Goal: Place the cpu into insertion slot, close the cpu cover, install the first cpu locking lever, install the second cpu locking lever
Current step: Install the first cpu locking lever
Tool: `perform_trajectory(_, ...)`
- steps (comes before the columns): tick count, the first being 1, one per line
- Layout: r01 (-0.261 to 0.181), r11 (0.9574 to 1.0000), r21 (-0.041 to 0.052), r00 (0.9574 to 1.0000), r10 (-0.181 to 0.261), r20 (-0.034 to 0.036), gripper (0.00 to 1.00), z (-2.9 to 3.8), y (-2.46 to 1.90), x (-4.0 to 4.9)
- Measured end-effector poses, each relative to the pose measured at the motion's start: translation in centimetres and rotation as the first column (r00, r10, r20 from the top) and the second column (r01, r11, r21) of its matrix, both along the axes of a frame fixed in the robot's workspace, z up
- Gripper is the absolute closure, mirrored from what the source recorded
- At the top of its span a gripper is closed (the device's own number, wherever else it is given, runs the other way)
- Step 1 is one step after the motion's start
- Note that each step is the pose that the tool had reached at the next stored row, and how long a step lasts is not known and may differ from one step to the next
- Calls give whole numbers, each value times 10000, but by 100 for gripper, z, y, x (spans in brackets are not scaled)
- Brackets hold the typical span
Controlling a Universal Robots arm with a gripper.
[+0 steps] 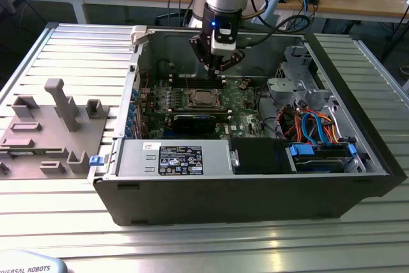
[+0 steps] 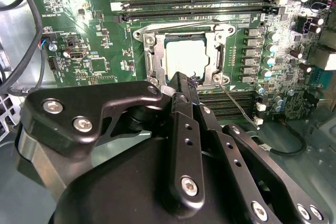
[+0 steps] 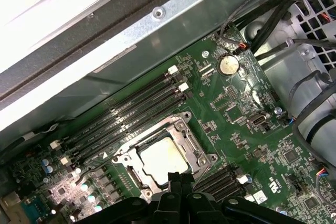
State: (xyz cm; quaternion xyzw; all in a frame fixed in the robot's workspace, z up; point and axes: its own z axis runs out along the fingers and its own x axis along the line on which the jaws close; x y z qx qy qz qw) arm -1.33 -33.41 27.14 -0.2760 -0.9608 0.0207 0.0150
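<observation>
One cpu (image 2: 187,57) sits in the insertion slot (image 2: 148,61) under one cpu cover (image 2: 216,59), apparently lowered. The gripper (image 2: 184,85), fingers together and seemingly empty, hovers just beside it. In the first wrist view, one coin battery (image 3: 228,65) appears.

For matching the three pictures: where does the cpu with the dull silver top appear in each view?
Exterior view: the small square silver-topped cpu sits mid-board in the open case, below the tool.
Second wrist view: it lies inside the silvery metal frame cover, just beyond the tool's black tip.
First wrist view: it lies in the same frame, next to the tool tip.
Shared landmark: the long black memory slots beside the socket.
</observation>
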Motion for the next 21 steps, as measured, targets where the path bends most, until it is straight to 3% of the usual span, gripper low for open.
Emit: perform_trajectory(21,-180,9998,-1,9998,180,0,89,-1,0,0)
